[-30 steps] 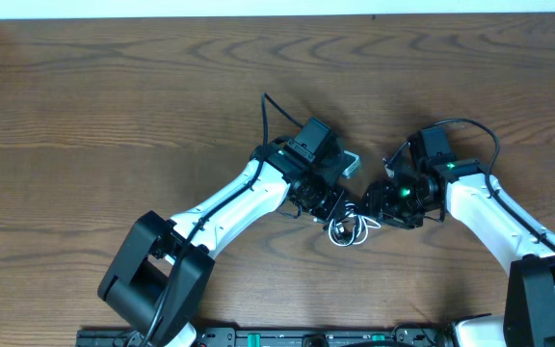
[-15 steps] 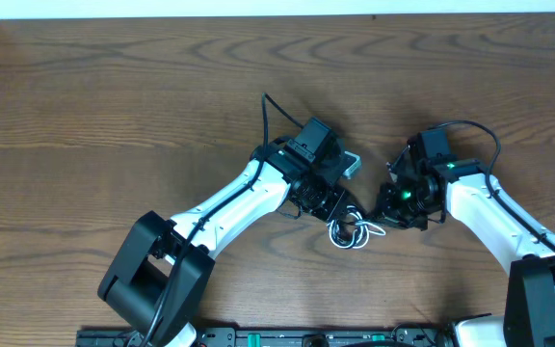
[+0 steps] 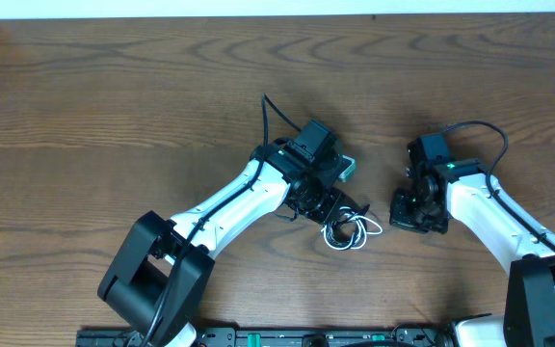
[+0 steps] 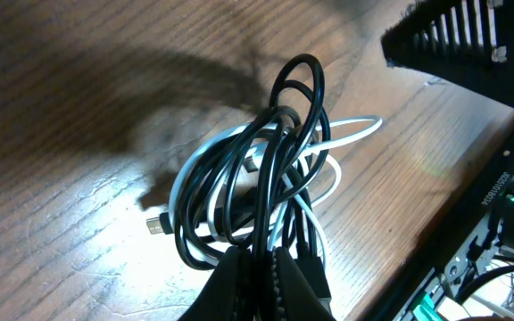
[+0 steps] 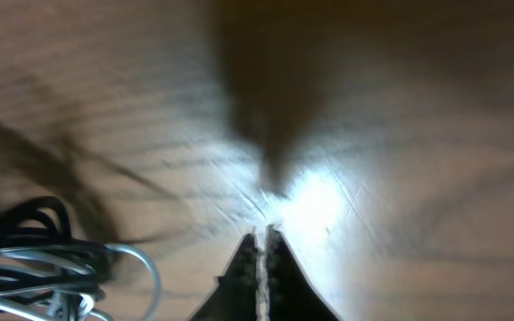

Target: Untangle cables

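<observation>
The cables (image 3: pixel 352 232) hang as one tangled bundle of black cord (image 4: pixel 286 125) and white cord (image 4: pixel 351 130) above the wooden table, with a small plug (image 4: pixel 154 222) at the bundle's left. My left gripper (image 3: pixel 339 209) is shut on several strands at the bundle's near side, and its tips (image 4: pixel 271 256) pinch black and white loops together. My right gripper (image 3: pixel 408 218) hovers to the right of the bundle, apart from it. In the right wrist view its jaws (image 5: pixel 261 234) are pressed together with nothing between them, and the bundle (image 5: pixel 38 259) sits at the lower left.
The brown wooden table (image 3: pixel 114 106) stretches around both arms. The right arm's dark body (image 4: pixel 458 40) shows at the top right of the left wrist view. A black equipment rail (image 3: pixel 306 337) runs along the table's near edge.
My right gripper has shut and drawn away to the right, off the bundle. The left gripper keeps its hold, and the bundle has shifted slightly left.
</observation>
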Action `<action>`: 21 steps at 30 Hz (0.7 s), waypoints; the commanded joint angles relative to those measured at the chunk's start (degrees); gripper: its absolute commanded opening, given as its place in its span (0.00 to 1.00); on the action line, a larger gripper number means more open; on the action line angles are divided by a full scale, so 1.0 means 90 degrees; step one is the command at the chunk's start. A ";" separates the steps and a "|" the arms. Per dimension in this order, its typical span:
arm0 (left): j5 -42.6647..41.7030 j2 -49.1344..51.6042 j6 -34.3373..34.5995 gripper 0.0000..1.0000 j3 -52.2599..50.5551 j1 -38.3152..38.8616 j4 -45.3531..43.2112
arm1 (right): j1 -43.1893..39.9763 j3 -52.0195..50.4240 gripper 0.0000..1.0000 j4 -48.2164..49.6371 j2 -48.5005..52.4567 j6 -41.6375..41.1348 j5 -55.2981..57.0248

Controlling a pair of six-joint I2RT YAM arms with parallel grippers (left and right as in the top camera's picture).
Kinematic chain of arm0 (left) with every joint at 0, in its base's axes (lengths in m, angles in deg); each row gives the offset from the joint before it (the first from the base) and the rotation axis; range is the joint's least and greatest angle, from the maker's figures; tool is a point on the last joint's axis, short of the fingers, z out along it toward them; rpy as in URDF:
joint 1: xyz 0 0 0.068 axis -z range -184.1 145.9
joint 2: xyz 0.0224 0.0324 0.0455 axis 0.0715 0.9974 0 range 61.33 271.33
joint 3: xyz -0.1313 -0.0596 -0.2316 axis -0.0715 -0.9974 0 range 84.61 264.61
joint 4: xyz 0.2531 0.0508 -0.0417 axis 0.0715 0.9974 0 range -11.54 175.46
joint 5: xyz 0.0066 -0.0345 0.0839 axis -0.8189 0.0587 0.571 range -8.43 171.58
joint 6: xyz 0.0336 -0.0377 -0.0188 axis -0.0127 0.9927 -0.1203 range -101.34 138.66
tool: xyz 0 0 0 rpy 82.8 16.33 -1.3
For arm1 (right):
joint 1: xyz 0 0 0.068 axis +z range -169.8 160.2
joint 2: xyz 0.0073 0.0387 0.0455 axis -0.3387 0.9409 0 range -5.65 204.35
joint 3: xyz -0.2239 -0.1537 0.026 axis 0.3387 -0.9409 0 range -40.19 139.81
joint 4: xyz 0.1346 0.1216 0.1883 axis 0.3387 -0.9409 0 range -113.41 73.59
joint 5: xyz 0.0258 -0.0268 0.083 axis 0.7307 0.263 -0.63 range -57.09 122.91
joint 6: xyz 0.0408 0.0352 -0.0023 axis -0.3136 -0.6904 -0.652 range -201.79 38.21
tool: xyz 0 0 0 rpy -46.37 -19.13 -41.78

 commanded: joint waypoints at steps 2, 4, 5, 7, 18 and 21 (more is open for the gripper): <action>0.0112 0.0019 -0.0041 0.08 -0.0015 0.0010 0.0051 | 0.0022 0.0000 0.37 0.0148 0.0044 0.1758 -0.1416; 0.0114 0.0019 -0.0041 0.08 -0.0015 0.0010 0.0051 | 0.0022 0.0000 0.52 0.0102 0.0044 0.2475 -0.1940; 0.0129 0.0019 -0.0041 0.08 -0.0015 0.0010 0.0051 | 0.0022 0.0000 0.55 0.0041 0.0044 0.2698 -0.2008; 0.0180 0.0019 -0.0041 0.08 -0.0015 0.0010 0.0053 | 0.0022 0.0000 0.58 -0.0061 0.0044 0.2892 -0.1996; 0.0180 0.0019 -0.0041 0.08 -0.0015 0.0010 0.0053 | 0.0022 0.0002 0.66 -0.0216 0.0044 0.3662 -0.2662; 0.0180 0.0019 -0.0041 0.08 -0.0015 0.0010 0.0053 | 0.0017 0.0002 0.67 -0.0114 0.0044 0.3662 -0.2664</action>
